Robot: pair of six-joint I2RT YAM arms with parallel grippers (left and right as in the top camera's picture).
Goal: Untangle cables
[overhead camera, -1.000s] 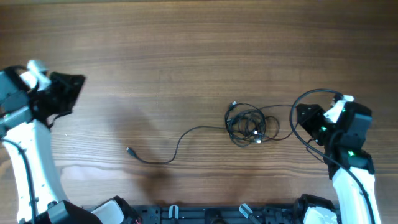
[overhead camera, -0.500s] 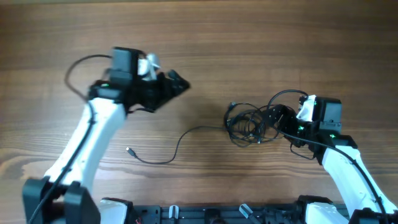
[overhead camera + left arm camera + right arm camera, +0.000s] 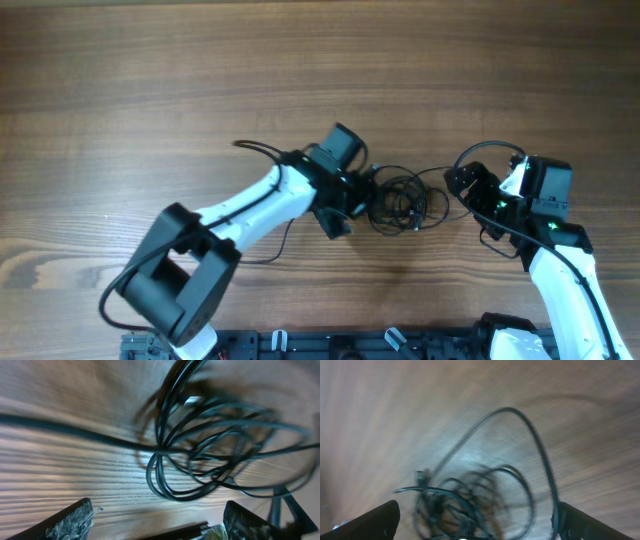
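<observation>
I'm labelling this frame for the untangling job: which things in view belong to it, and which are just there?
Belong to the job: knot of thin black cables; its loose tail; left claw and right claw, both open.
Just there: wooden table; thick arm cables; rig base.

Table (image 3: 150, 80): wood grain.
Cables (image 3: 402, 203): one black knot, right of centre.
Left arm (image 3: 255, 203): enters from 7 o'clock, head at the knot's 9 o'clock edge.
Right arm (image 3: 560, 265): head near the knot's 3 o'clock side.
</observation>
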